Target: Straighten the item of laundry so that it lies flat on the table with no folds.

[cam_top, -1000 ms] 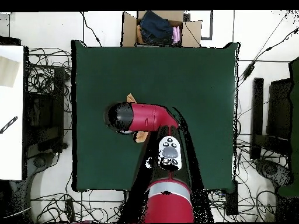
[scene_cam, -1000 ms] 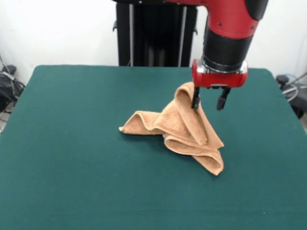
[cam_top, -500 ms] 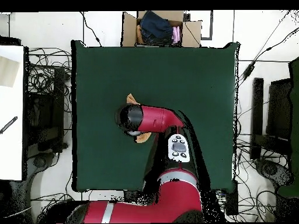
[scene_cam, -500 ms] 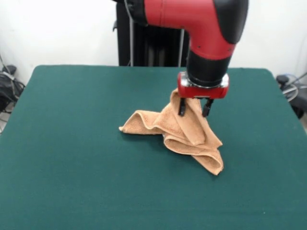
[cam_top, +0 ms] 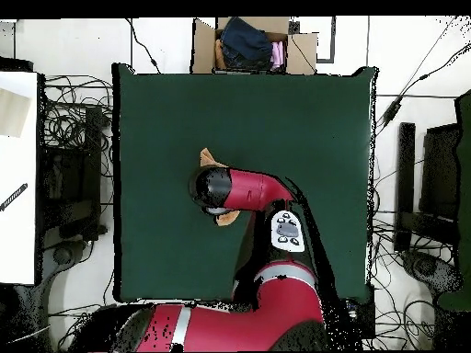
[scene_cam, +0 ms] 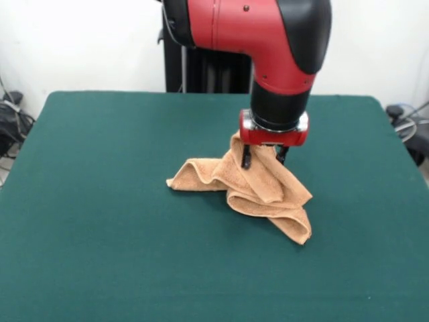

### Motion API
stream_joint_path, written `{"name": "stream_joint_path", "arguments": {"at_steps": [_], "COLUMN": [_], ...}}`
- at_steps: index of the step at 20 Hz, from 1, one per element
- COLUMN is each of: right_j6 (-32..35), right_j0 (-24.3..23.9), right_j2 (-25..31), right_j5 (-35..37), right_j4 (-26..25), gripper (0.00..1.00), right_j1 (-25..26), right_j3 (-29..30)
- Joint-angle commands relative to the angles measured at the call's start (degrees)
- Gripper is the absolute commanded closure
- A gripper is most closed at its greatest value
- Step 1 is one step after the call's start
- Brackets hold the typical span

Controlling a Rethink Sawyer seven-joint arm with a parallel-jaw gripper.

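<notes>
1. The crumpled tan terry towel (scene_cam: 258, 194) lies folded near the middle of the dark green felt table (scene_cam: 100, 235).
2. The black gripper (scene_cam: 263, 156) has its fingers spread astride the towel's raised peak.
3. An open cardboard box (cam_top: 253, 44) of dark clothes sits beyond the table's edge.

One tan terry towel (scene_cam: 258, 191), crumpled. One green-topped counter (scene_cam: 100, 221). One red and black robot arm (scene_cam: 268, 40) with one hand (scene_cam: 263, 158), two dark fingers (scene_cam: 246, 158) showing. In the overhead view, one open cardboard box (cam_top: 253, 44) beyond the counter's edge, holding bundled clothes.
</notes>
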Motion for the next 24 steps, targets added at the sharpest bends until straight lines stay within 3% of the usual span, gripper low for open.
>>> {"name": "stream_joint_path", "arguments": {"at_steps": [1,24], "right_j6": [7.2,9.1], "right_j0": [0.9,3.1], "right_j2": [1.3,-0.2], "right_j5": [-3.8,-4.6], "right_j4": [-2.3,-1.6], "gripper": [0.0,0.0], "right_j1": [3.5,2.2], "right_j3": [-1.2,-0.2]}}
